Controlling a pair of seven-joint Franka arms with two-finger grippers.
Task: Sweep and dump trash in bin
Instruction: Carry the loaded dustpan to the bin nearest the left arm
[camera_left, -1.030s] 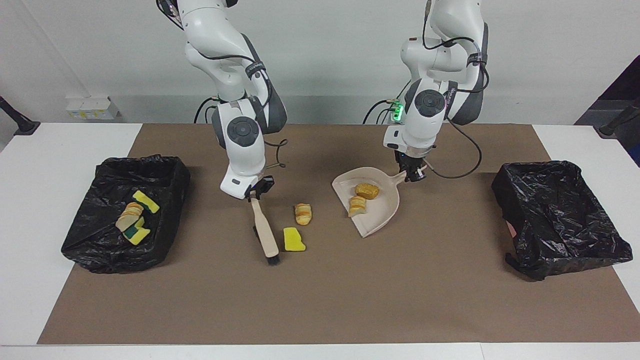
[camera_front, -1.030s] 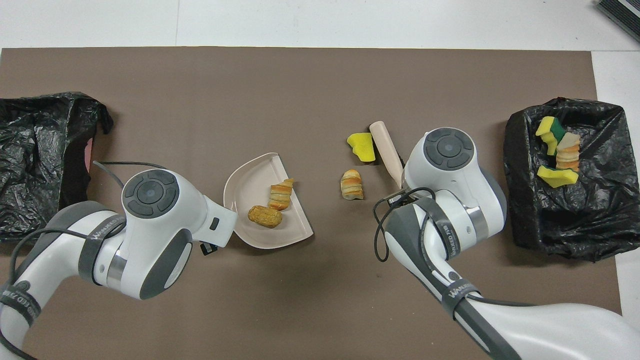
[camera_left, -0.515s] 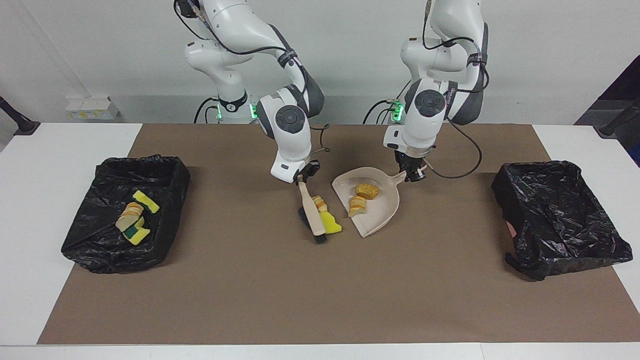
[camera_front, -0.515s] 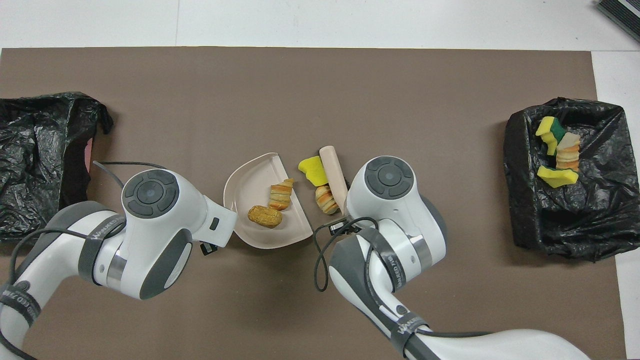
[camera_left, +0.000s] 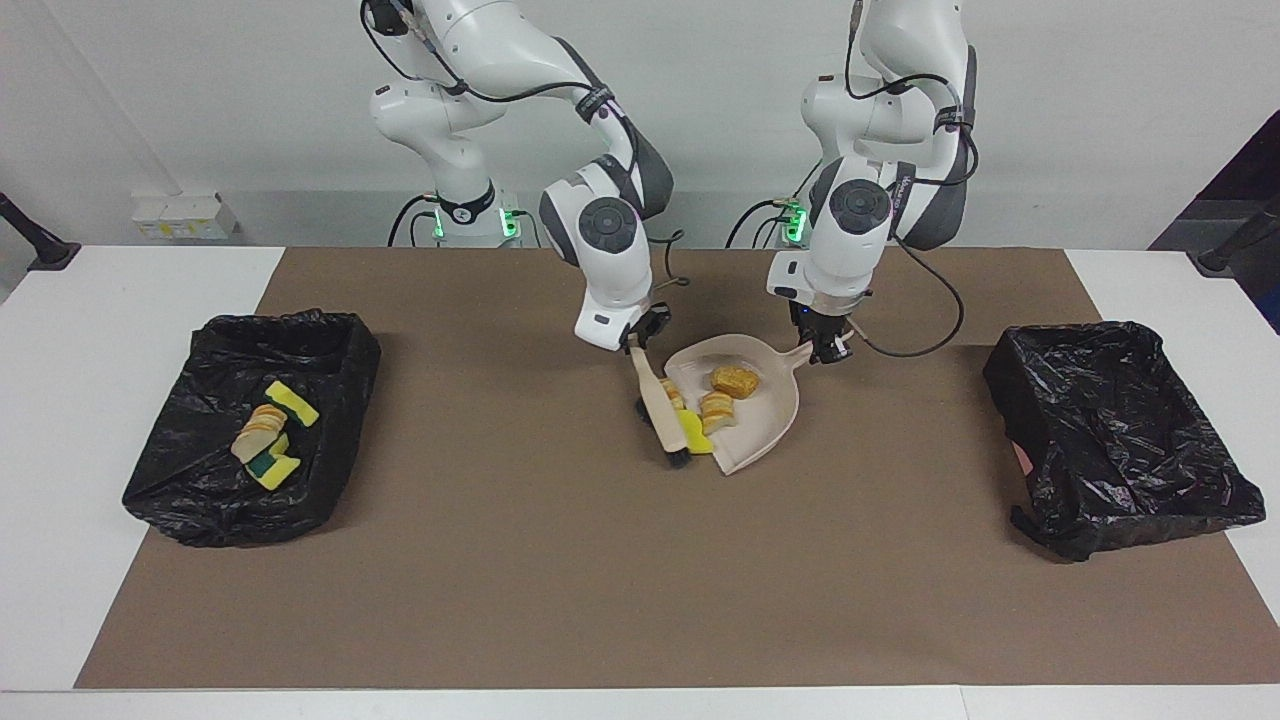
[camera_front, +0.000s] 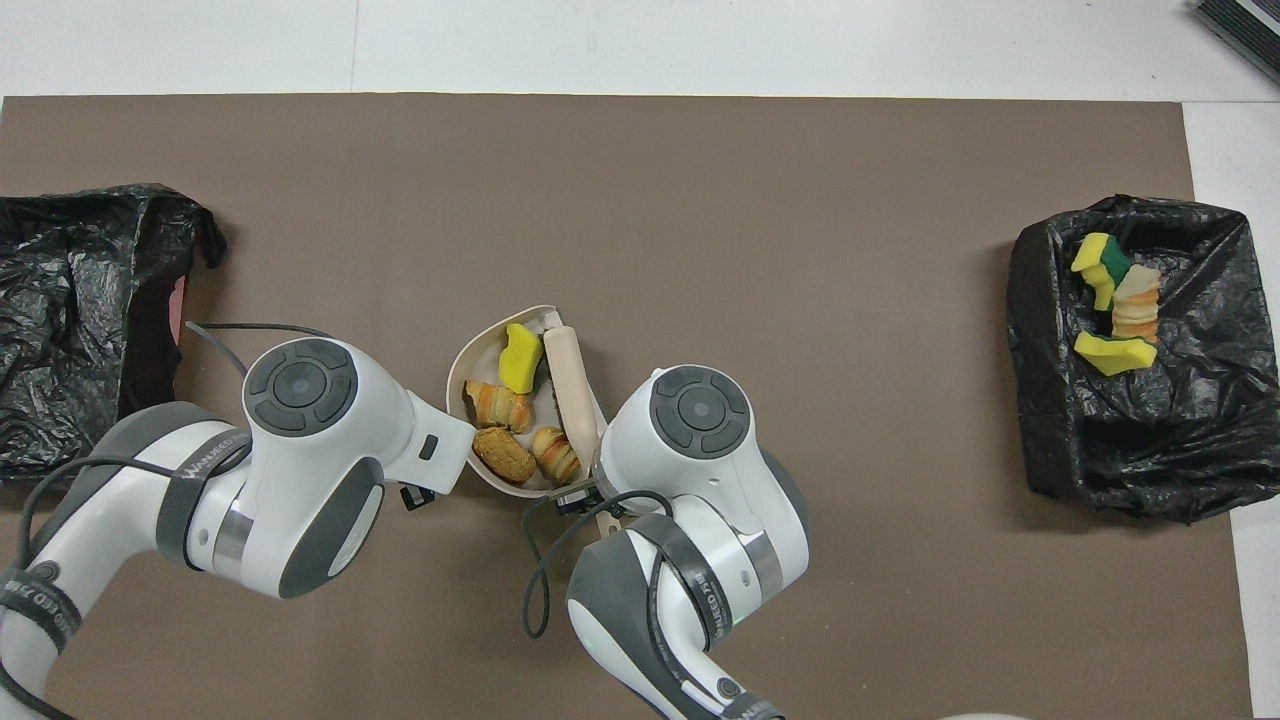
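Observation:
My left gripper (camera_left: 828, 350) is shut on the handle of the beige dustpan (camera_left: 765, 420), which lies flat on the brown mat. Trash lies in the pan: three golden rolls, one of them (camera_left: 735, 380) near the handle, and a yellow sponge chunk (camera_left: 697, 436) at the mouth. The overhead view shows the sponge (camera_front: 520, 357) and rolls (camera_front: 497, 405) inside the pan's rim (camera_front: 462, 365). My right gripper (camera_left: 640, 342) is shut on the brush (camera_left: 660, 410), whose bristles rest at the pan's mouth. More trash (camera_left: 268, 430) lies in the bin (camera_left: 200, 480) at the right arm's end.
A second black-bagged bin (camera_left: 1130, 480) stands at the left arm's end of the table, with no trash showing in it. In the overhead view both arms cover their own grippers. The brown mat (camera_left: 600, 580) covers most of the table.
My right arm swept the brush toward the left arm's end of the table, pushing a roll and the yellow sponge chunk off the mat into the dustpan. The left arm and dustpan stayed still.

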